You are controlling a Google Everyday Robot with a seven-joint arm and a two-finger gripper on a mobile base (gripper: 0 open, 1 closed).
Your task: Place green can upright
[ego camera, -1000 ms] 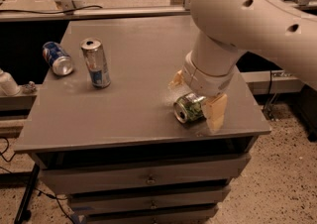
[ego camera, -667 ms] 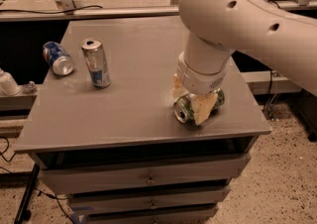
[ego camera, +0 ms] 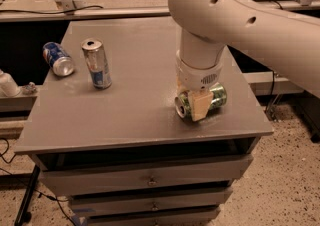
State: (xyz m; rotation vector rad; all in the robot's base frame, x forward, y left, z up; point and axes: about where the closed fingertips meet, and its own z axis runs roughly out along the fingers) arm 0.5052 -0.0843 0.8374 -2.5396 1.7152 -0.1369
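We saw the end effector straight down over the counter's near-right corner, pinching the green can across its middle, can lying sideways, long axis left-to-right, silver top pointing left.

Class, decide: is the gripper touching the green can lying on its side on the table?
Touching. The camera view shows the gripper straddling the green can, its near finger flat against the can's side, no gap visible.
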